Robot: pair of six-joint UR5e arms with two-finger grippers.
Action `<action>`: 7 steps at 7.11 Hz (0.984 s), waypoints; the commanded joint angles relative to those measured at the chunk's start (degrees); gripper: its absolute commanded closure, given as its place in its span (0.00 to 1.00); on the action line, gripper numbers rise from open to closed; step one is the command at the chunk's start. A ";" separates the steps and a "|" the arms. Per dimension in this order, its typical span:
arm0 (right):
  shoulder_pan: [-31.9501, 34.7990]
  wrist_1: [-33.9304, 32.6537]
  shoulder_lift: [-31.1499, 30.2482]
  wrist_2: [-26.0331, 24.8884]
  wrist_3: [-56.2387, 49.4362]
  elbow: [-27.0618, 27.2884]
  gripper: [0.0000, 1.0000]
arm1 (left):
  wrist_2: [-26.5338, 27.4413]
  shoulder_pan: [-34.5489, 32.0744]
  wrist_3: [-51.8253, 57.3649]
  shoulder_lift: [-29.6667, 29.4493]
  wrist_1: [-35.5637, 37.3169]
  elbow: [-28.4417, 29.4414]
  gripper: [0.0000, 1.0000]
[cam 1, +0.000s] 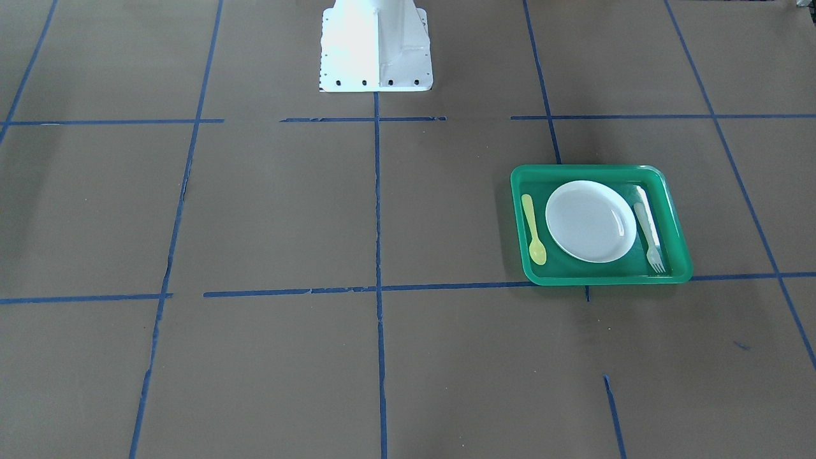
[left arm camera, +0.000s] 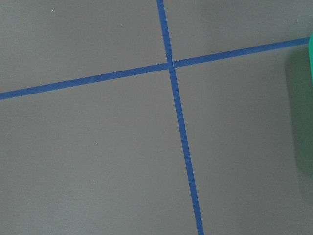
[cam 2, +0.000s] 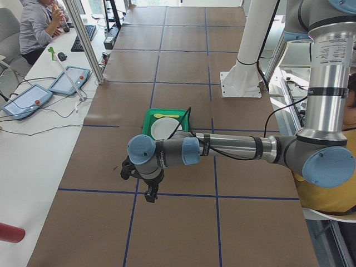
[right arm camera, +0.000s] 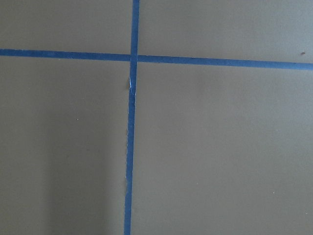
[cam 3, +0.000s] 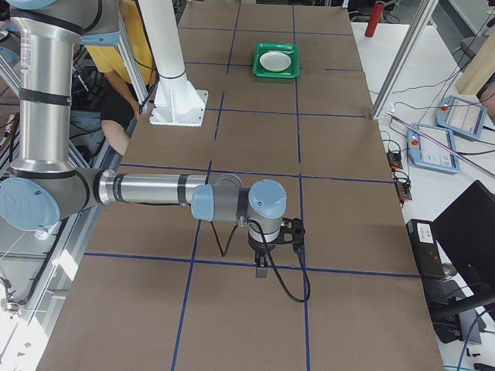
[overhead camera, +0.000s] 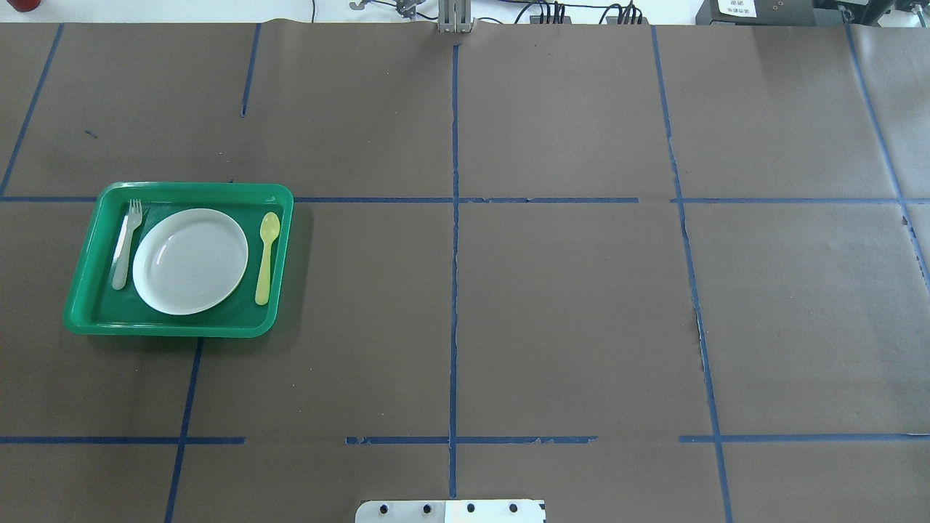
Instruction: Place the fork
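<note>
Both grippers, left gripper (cam 2: 150,194) and right gripper (cam 3: 261,272), hang clear of the fork (overhead camera: 126,243), which lies in the green tray (overhead camera: 174,327) beside the plate (overhead camera: 190,261) — whether their fingers are parted or closed, I cannot tell from side-on. A low sweep across might jostle the tray.

Fork (overhead camera: 127,243) lies in the narrow slot between plate (overhead camera: 190,261) and the wall of the tray (overhead camera: 171,328) on the robot's left, just beside both. Spoon (overhead camera: 267,256) is past the plate, well apart. From above it's unobstructed; from the sides the raised rim blocks. Bench (overhead camera: 567,312) around the tray is open.
</note>
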 commanded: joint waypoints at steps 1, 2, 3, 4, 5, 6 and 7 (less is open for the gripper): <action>0.00 0.00 0.00 0.00 -0.04 0.00 0.00 | 0.07 -0.48 0.14 -0.29 -0.04 -0.14 0.00; 0.00 0.00 0.00 0.00 0.05 0.00 0.00 | 0.07 -0.49 0.14 -0.55 -0.04 -0.31 0.00; 0.00 0.00 0.00 0.00 0.05 0.00 0.00 | 0.07 -0.49 0.14 -0.55 -0.04 -0.31 0.00; 0.00 0.00 0.00 0.00 0.05 0.00 0.00 | -0.02 -0.40 0.14 -0.64 -0.04 -0.23 0.00; 0.00 0.00 0.00 0.00 0.05 0.00 0.00 | -0.02 -0.40 0.14 -0.81 -0.04 -0.31 0.00; 0.00 0.00 0.00 0.00 0.05 0.00 0.00 | -0.02 -0.40 0.14 -0.81 -0.12 -0.23 0.00; 0.00 0.00 0.00 0.00 -0.04 0.00 0.00 | -0.02 -0.40 0.06 -1.86 0.05 0.03 0.00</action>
